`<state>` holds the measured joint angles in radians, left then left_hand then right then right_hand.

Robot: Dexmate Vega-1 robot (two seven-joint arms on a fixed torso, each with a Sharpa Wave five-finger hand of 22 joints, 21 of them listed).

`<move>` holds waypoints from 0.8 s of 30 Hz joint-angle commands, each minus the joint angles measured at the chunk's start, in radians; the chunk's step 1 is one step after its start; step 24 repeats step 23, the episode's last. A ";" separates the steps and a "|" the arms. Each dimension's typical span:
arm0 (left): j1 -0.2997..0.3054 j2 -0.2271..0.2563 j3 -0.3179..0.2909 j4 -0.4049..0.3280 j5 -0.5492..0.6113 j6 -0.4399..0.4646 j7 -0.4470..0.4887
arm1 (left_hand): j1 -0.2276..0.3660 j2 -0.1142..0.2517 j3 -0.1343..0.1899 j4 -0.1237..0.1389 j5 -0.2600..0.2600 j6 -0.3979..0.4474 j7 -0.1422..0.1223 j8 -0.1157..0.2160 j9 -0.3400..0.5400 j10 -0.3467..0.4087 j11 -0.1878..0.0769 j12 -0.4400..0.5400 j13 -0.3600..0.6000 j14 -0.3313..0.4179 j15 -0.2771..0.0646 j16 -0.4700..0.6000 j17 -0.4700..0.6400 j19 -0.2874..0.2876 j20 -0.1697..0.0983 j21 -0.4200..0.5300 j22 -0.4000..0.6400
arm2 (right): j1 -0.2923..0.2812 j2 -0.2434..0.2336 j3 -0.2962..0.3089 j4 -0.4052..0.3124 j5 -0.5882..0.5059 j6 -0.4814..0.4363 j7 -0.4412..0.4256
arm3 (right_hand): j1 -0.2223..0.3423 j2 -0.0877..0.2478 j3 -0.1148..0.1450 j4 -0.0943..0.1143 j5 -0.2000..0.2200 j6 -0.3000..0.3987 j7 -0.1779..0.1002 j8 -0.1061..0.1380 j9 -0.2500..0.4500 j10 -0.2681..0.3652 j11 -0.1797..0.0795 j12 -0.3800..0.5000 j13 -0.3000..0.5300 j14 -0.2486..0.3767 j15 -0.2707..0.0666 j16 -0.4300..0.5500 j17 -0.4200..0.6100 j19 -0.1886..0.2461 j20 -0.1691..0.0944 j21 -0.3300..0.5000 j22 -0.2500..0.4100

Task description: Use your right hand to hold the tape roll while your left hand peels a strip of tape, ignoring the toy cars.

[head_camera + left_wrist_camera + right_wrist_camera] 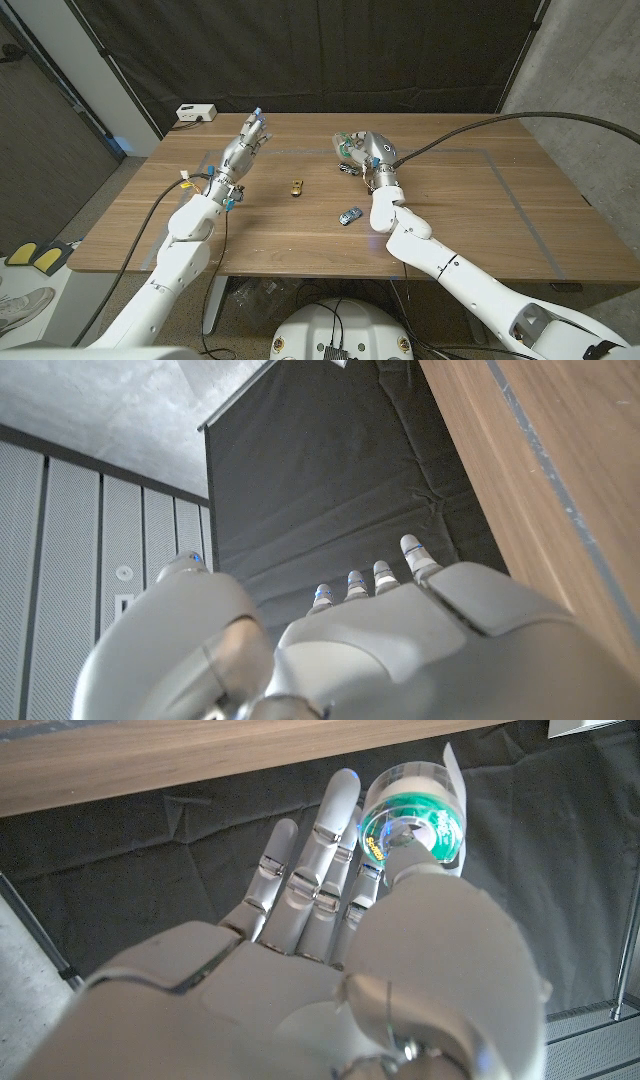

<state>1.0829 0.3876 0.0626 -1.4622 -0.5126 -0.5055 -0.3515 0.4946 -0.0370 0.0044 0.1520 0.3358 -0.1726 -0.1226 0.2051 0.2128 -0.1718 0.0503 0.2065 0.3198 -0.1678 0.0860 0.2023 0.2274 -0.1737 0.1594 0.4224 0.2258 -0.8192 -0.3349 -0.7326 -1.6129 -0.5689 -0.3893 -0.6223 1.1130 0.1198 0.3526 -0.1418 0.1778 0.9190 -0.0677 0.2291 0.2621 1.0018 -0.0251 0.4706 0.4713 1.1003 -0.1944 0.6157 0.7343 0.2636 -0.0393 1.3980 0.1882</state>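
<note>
A clear tape roll (437, 796) with a green core sits pinched between the thumb and fingers of my right hand (330, 960). A short loose end of tape sticks out from the roll's rim. In the head view the right hand (367, 150) holds the roll (350, 142) above the table's far middle. My left hand (248, 138) is raised over the far left of the table, fingers stretched out and apart, holding nothing, well to the left of the roll. Its fingertips (412, 548) point toward the black curtain.
A yellow toy car (297, 186) lies mid-table and a blue one (349, 214) nearer the front. A dark toy car (346, 167) sits just below the right hand. A white box (195, 113) rests at the back left edge. A cable (500, 118) trails from the right arm.
</note>
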 commanded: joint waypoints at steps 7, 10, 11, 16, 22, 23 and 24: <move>0.043 -0.072 -0.081 0.011 -0.089 0.044 -0.089 | -0.030 0.013 -0.012 0.011 -0.006 -0.343 -0.006 0.009 -0.006 -0.222 0.001 0.008 -0.010 -0.217 -0.010 0.006 -0.003 -0.320 0.005 0.007 0.005 | 0.017 0.065 -0.037 0.072 -0.086 -0.076 -0.102 | 0.021 0.030 -0.003 0.002 0.007 0.090 -0.020 0.003 0.005 0.137 -0.115 0.001 0.043 0.006 -0.041 -0.004 0.004 -0.003 -0.093 -0.001 -0.003; 0.055 -0.077 -0.085 -0.006 -0.087 0.056 -0.104 | -0.034 0.016 -0.014 0.011 -0.007 -0.330 -0.009 0.013 -0.007 -0.215 0.001 0.011 -0.013 -0.215 -0.013 0.007 -0.004 -0.318 0.005 0.007 0.005 | 0.008 0.068 -0.038 0.057 -0.096 -0.095 -0.109 | 0.020 0.029 -0.003 0.002 0.007 0.091 -0.021 0.002 0.005 0.137 -0.115 0.000 0.044 0.005 -0.041 -0.006 0.003 -0.003 -0.094 -0.002 -0.004; 0.059 -0.077 -0.085 -0.010 -0.080 0.056 -0.104 | -0.035 0.018 -0.014 0.010 -0.008 -0.325 -0.010 0.014 -0.008 -0.214 0.001 0.011 -0.014 -0.214 -0.014 0.007 -0.004 -0.318 0.005 0.008 0.005 | 0.002 0.068 -0.039 0.049 -0.100 -0.102 -0.112 | 0.020 0.030 -0.003 0.002 0.007 0.091 -0.021 0.002 0.005 0.137 -0.115 0.000 0.044 0.005 -0.041 -0.007 0.002 -0.003 -0.093 -0.002 -0.004; 0.066 -0.075 -0.086 -0.027 -0.076 0.077 -0.119 | -0.039 0.023 -0.016 0.009 -0.009 -0.311 -0.010 0.017 -0.010 -0.206 0.001 0.014 -0.019 -0.207 -0.018 0.010 -0.006 -0.312 0.005 0.010 0.005 | -0.030 0.072 -0.040 0.014 -0.112 -0.128 -0.129 | 0.020 0.029 -0.003 0.001 0.008 0.091 -0.023 0.001 0.005 0.135 -0.115 -0.004 0.044 0.008 -0.041 -0.008 0.004 -0.002 -0.094 -0.004 -0.005; 0.063 -0.083 -0.086 -0.033 -0.077 0.105 -0.135 | -0.041 0.028 -0.016 0.008 -0.010 -0.310 -0.009 0.016 -0.011 -0.207 0.000 0.014 -0.022 -0.207 -0.019 0.009 -0.007 -0.312 0.005 0.010 0.005 | -0.045 0.070 -0.040 -0.005 -0.114 -0.124 -0.140 | 0.018 0.030 -0.003 0.002 0.008 0.091 -0.023 0.001 0.005 0.137 -0.117 -0.003 0.047 0.008 -0.041 -0.010 0.004 -0.003 -0.095 -0.005 -0.005; 0.066 -0.086 -0.086 -0.038 -0.079 0.109 -0.137 | -0.041 0.029 -0.016 0.008 -0.010 -0.309 -0.008 0.016 -0.011 -0.208 0.000 0.013 -0.022 -0.208 -0.019 0.009 -0.007 -0.312 0.005 0.010 0.005 | -0.045 0.067 -0.040 -0.008 -0.116 -0.119 -0.141 | 0.018 0.030 -0.003 0.002 0.008 0.091 -0.024 0.000 0.005 0.137 -0.117 -0.004 0.048 0.009 -0.041 -0.009 0.005 -0.003 -0.095 -0.005 -0.006; 0.066 -0.086 -0.086 -0.038 -0.079 0.109 -0.137 | -0.041 0.029 -0.016 0.008 -0.010 -0.309 -0.008 0.016 -0.011 -0.208 0.000 0.013 -0.022 -0.208 -0.019 0.009 -0.007 -0.312 0.005 0.010 0.005 | -0.045 0.067 -0.040 -0.008 -0.116 -0.119 -0.141 | 0.018 0.030 -0.003 0.002 0.008 0.091 -0.024 0.000 0.005 0.137 -0.117 -0.004 0.048 0.009 -0.041 -0.009 0.005 -0.003 -0.095 -0.005 -0.006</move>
